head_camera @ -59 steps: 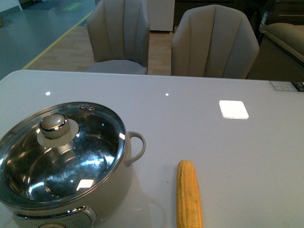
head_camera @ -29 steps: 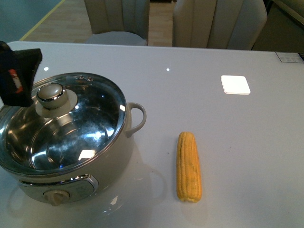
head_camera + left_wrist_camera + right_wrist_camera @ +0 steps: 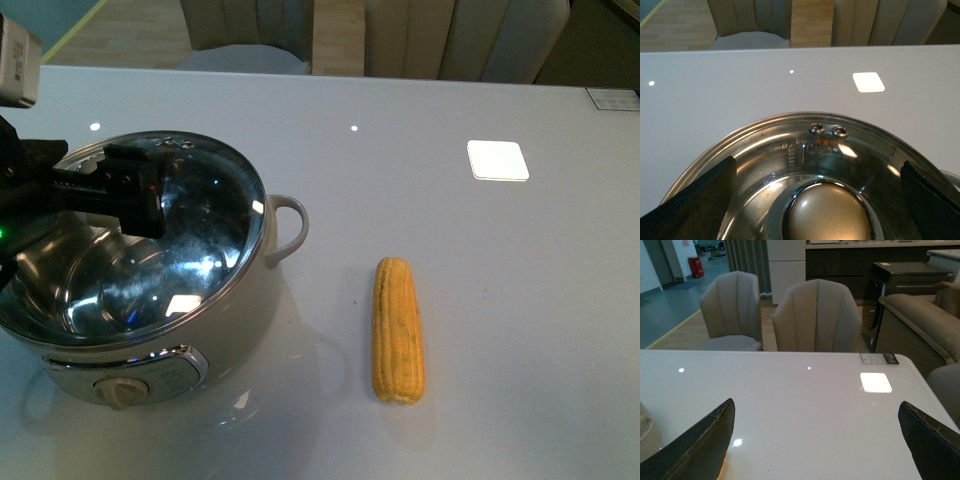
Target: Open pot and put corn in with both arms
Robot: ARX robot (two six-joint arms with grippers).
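Note:
The cream-white pot (image 3: 200, 340) stands at the table's left with its glass lid (image 3: 205, 250) on. My left gripper (image 3: 120, 192) is open and sits over the lid, hiding the knob in the front view. In the left wrist view the knob (image 3: 827, 214) lies between the two black fingers (image 3: 697, 202), which are spread wide and not touching it. The yellow corn cob (image 3: 398, 330) lies on the table to the right of the pot. My right gripper (image 3: 815, 450) is open and empty above the bare table; it does not show in the front view.
The pot's loop handle (image 3: 288, 228) points toward the corn. A bright square light patch (image 3: 497, 160) lies on the grey table (image 3: 480, 280) at the far right. Two padded chairs (image 3: 817, 315) stand behind the far edge. A sofa (image 3: 912, 315) is at the right.
My left gripper has moved from the pot's left rim to over the lid knob. The front view has tilted down a little. Pot and corn have not moved.

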